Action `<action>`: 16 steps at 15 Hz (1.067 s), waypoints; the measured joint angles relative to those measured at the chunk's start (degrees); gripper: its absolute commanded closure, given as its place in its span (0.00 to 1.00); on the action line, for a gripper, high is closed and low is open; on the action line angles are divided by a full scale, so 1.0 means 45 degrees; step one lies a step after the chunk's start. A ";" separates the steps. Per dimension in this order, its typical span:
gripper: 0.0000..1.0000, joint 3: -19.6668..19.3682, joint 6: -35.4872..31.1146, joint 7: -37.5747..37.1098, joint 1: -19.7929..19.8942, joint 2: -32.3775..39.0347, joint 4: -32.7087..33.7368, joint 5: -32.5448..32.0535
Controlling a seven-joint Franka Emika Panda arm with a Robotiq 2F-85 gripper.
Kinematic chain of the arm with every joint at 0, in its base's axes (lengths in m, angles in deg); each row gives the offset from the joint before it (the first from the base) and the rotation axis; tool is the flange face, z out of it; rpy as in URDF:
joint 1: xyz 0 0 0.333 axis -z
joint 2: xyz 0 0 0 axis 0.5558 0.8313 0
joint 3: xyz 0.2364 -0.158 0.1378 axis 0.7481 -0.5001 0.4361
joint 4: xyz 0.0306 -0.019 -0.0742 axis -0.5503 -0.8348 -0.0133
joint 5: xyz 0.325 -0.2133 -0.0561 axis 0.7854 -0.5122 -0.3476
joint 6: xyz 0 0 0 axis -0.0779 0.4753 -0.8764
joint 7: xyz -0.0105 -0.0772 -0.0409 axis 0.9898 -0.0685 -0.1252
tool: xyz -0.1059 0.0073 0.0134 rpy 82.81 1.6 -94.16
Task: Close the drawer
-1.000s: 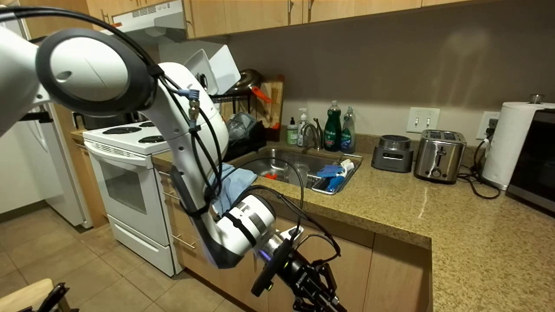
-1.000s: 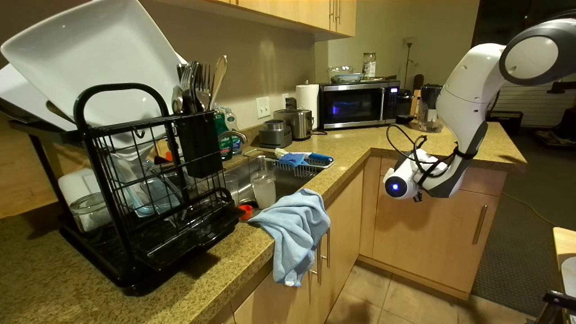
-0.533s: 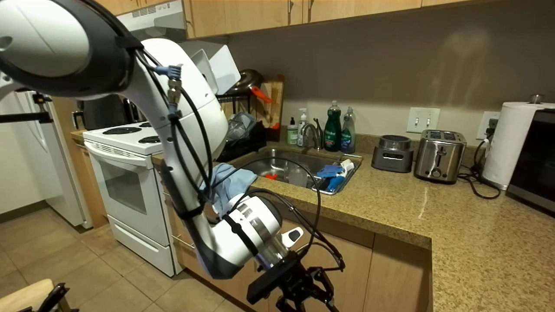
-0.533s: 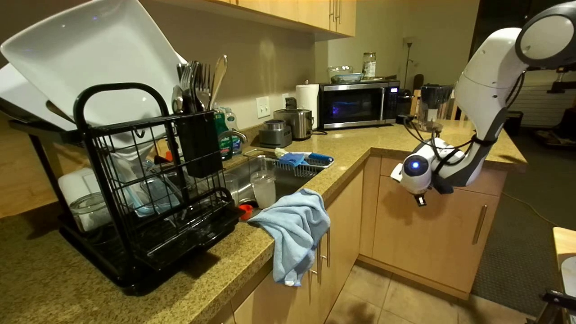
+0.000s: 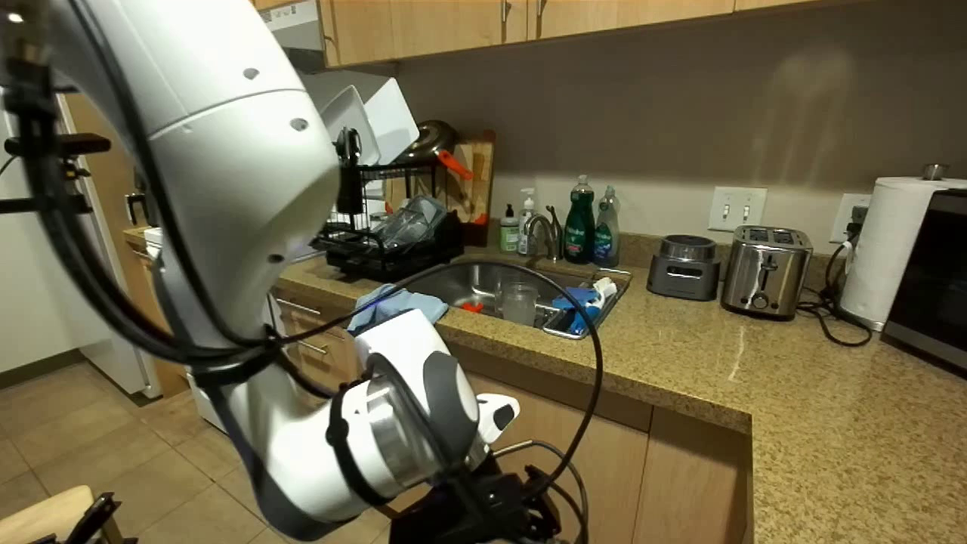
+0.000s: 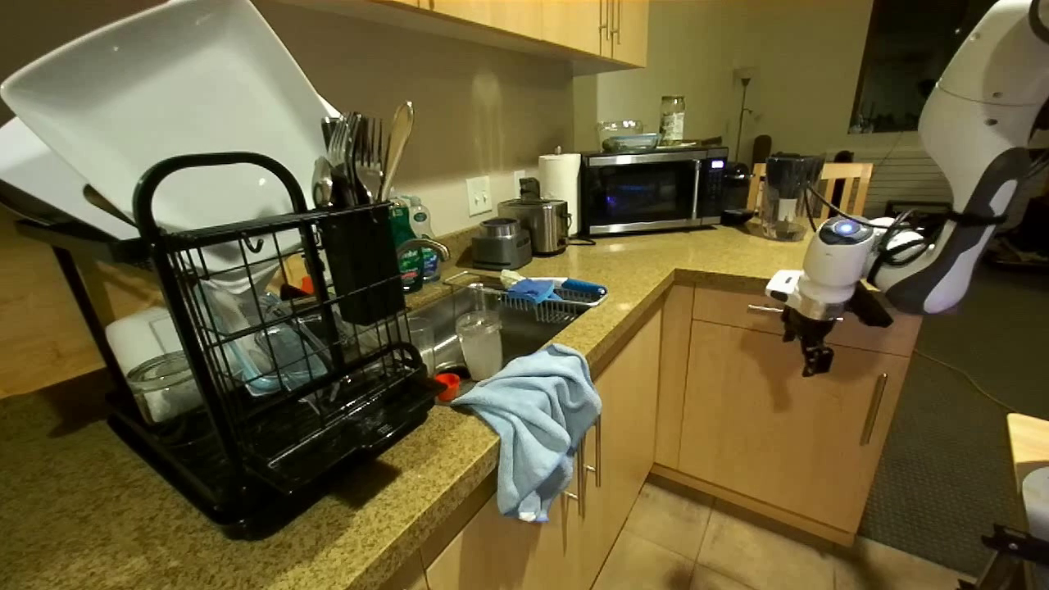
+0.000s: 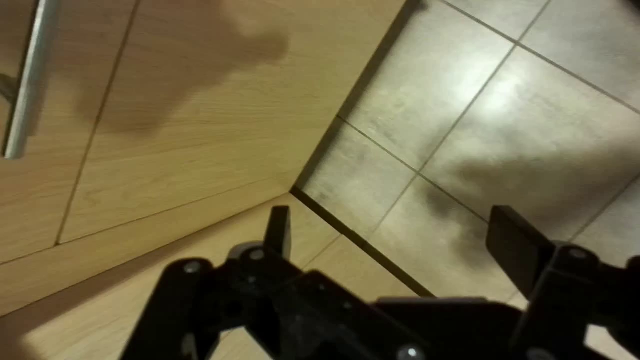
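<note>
Pincer (image 7: 390, 231) shifted, spread wider; drawer handle (image 6: 764, 309) now visible.

in the wrist view, glare (image 7: 500, 92) whitens floor tiles (image 7: 480, 137) near soft shadows (image 7: 540, 185).

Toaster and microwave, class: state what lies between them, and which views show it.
A white paper towel roll and, nearer the toaster, black cord; both exterior views show them.

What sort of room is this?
A kitchen, probably in someone's home: a sink is set into the stone-look counter, and a toaster and a microwave stand on top.
</note>
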 measured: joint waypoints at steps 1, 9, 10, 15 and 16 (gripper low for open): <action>0.00 0.0060 -0.0316 0.0834 0.0224 -0.0384 -0.0713 0.0582; 0.00 0.5447 0.1311 0.7584 0.4771 -0.2432 -0.4563 0.8045; 0.00 0.6439 0.1885 0.8337 0.5517 -0.2484 -0.4541 0.9105; 0.00 1.0830 0.5736 1.1774 0.8401 -0.2913 -0.2900 1.4356; 0.00 1.1335 0.6674 1.2391 0.8620 -0.3154 -0.2352 1.5331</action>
